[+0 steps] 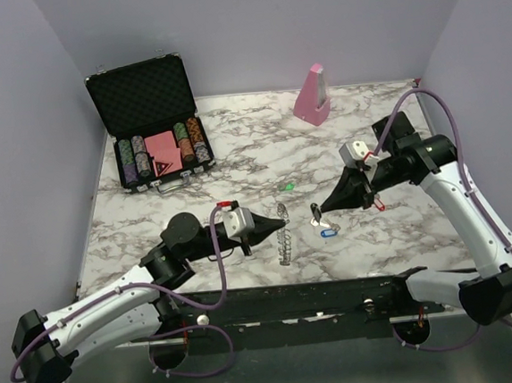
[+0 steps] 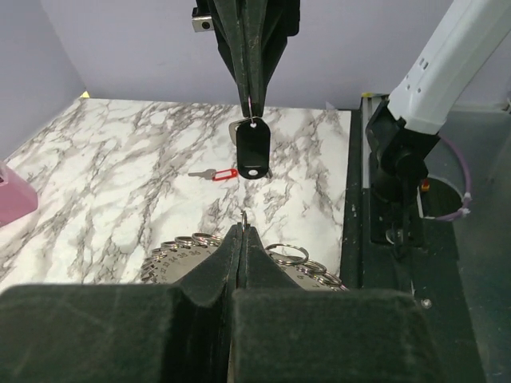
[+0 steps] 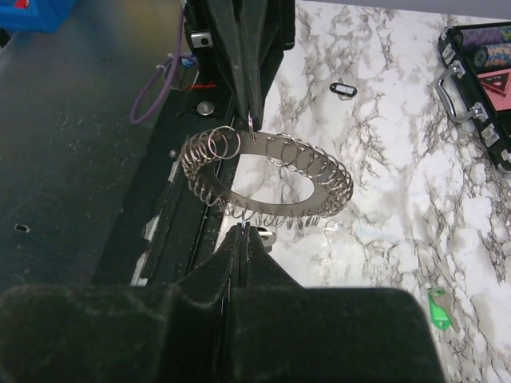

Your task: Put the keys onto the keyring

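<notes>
While the left gripper (image 1: 271, 226) pinches one small loop of the keyring (image 1: 284, 235), a big flat grey ring with wire loops all round its rim, the ring hangs tipped on edge just past those shut jaws. Facing it, the right gripper (image 1: 323, 209) squeezes a black-tag key (image 2: 253, 152) that dangles under its tips, near the ring but not touching. A blue key (image 1: 329, 233) lies beside those jaws, with a red key (image 2: 215, 173) and a green key (image 1: 289, 187) farther off and bare table (image 1: 252, 147) all round.

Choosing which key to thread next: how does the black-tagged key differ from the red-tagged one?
The black-tagged key hangs in the air from the shut right pincer; the red-tagged key lies flat on the table. The black-tagged key is gripped, the red-tagged key is free. Neither is on the keyring yet.
</notes>
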You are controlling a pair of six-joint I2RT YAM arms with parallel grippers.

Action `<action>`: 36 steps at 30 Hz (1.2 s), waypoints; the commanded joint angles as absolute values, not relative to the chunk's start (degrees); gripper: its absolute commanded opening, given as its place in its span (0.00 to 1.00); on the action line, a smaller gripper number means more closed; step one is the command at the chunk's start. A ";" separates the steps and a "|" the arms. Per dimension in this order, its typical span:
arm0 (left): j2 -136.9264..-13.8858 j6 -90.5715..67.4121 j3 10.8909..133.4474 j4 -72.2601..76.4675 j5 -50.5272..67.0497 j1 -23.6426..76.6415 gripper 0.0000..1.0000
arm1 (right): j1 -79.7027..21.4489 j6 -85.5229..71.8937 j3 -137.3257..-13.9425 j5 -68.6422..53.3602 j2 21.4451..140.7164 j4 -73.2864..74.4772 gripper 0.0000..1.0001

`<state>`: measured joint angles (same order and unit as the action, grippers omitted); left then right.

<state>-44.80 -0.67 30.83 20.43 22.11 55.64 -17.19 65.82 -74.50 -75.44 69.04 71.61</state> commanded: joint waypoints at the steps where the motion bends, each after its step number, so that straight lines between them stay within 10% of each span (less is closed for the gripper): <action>1: -46.58 3.78 32.52 23.54 23.11 55.99 0.00 | -18.02 73.72 -74.79 -75.06 70.05 76.63 0.00; 18: -49.04 21.10 31.56 24.78 26.81 56.07 0.00 | -20.21 95.00 -72.33 -72.60 72.68 81.30 0.00; 36: -53.08 12.57 33.40 27.69 16.44 57.83 0.00 | -20.30 78.67 -75.59 -71.72 74.71 72.43 0.01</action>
<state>-52.29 15.94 30.35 25.21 19.79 57.23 -19.94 84.14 -74.74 -72.75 75.50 75.48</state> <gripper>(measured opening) 0.007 0.008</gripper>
